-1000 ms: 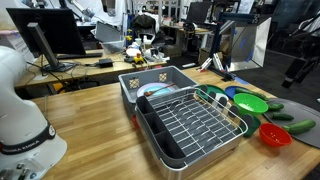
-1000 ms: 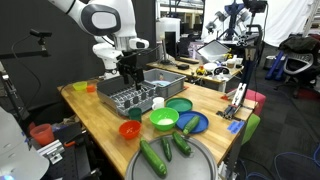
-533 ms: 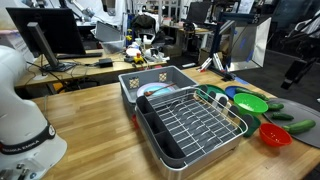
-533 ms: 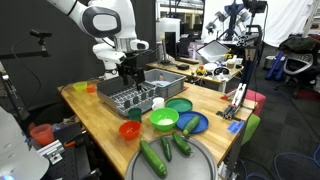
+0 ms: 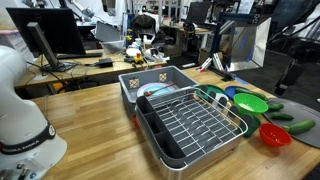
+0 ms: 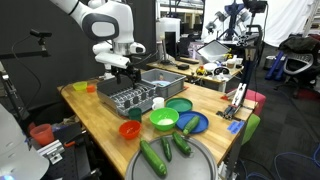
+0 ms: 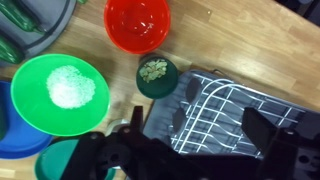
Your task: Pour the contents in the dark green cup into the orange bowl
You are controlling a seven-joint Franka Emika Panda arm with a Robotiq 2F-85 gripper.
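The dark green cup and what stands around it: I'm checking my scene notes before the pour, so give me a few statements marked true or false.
1. The dark green cup holds pale bits. True.
2. The orange bowl is full of white grains. False: it looks empty; the white stuff lies in the bright green bowl.
3. The gripper is shut on the cup. False: its jaws stand open and hold nothing.
4. The cup stands upright on the table, close beside the dish rack. True.
5. The cup sits inside the orange bowl. False: they stand apart, side by side.
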